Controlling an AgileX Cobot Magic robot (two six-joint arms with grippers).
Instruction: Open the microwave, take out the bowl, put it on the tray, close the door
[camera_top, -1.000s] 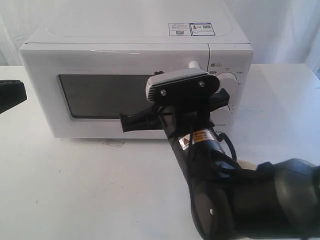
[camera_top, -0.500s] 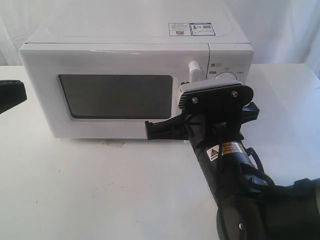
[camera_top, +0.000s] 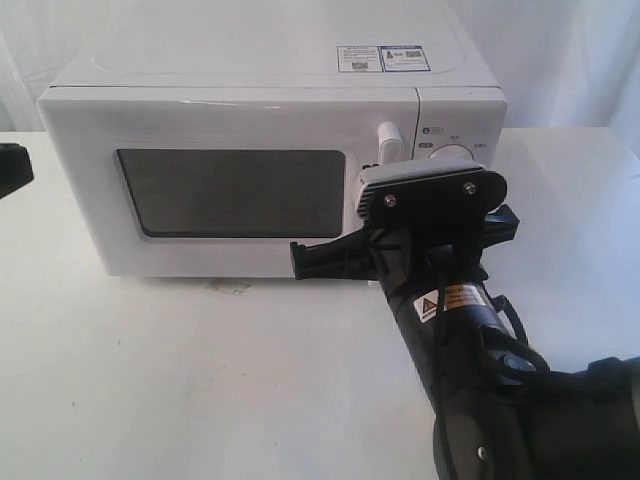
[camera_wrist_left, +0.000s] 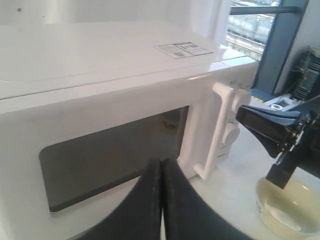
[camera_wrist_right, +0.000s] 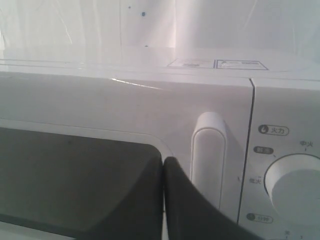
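As the door (camera_top: 230, 125) sits flush shut, nothing inside the microwave (camera_top: 250, 60) reads through the dark window (camera_top: 230, 190). Exterior view: the unit is at mid-desk (camera_top: 200, 380), with the bar handle (camera_top: 388, 140) at 3 o'clock of the window and stickers (camera_top: 383, 57) on top toward 1 o'clock.

The right arm (camera_top: 470, 340) comes in from 5 o'clock. Its wrist camera mount (camera_top: 430, 190) covers the lower handle and most of the dials (camera_top: 455, 155).

Right pincer (camera_wrist_right: 164, 162): fingers pressed together, empty. The tips are just in front of the door, between the window's corner and the handle. Can't tell if they touch the door.

Left pincer (camera_wrist_left: 161, 162): fingers together too, empty, aimed at the window and clear of the door. In the exterior view only a black bit of the left arm (camera_top: 12, 170) shows, at the 9 o'clock edge.

The bowl (camera_wrist_left: 282, 212) is cream and round, out on the desk by the microwave's dial end, under the right arm. It shows only in the left wrist view, cut by the frame edge. Can't tell what's under it.
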